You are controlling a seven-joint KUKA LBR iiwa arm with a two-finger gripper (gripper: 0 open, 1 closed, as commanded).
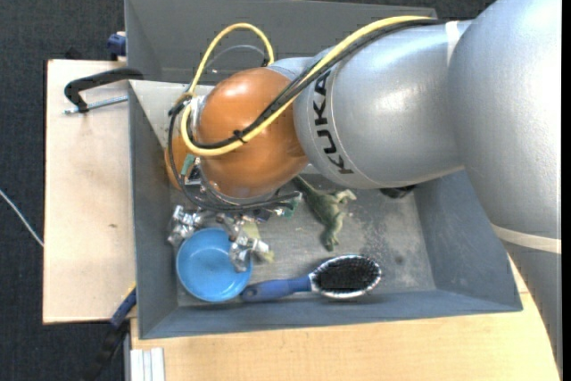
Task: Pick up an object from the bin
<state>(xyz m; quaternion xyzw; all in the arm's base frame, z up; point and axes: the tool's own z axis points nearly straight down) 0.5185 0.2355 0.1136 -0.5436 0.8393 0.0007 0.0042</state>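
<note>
Hanging low beside the round blue plastic bowl (207, 270), your gripper (239, 242) seems to have lifted nothing yet; you cannot tell how its jaws stand.

From where I stand, the big silver arm (401, 103) and its orange dome cover (245, 138) block the left half and middle of the grey metal bin (147, 236). The near left corner is crowded: a round blue plastic bowl (210, 272) sits by the gripper's shiny metal fingers. A blue-handled black hairbrush (343, 277) lies along the near wall, with a green toy dinosaur (330, 210) just behind it. The bare floor (401, 232) towards the right wall is open.
</note>
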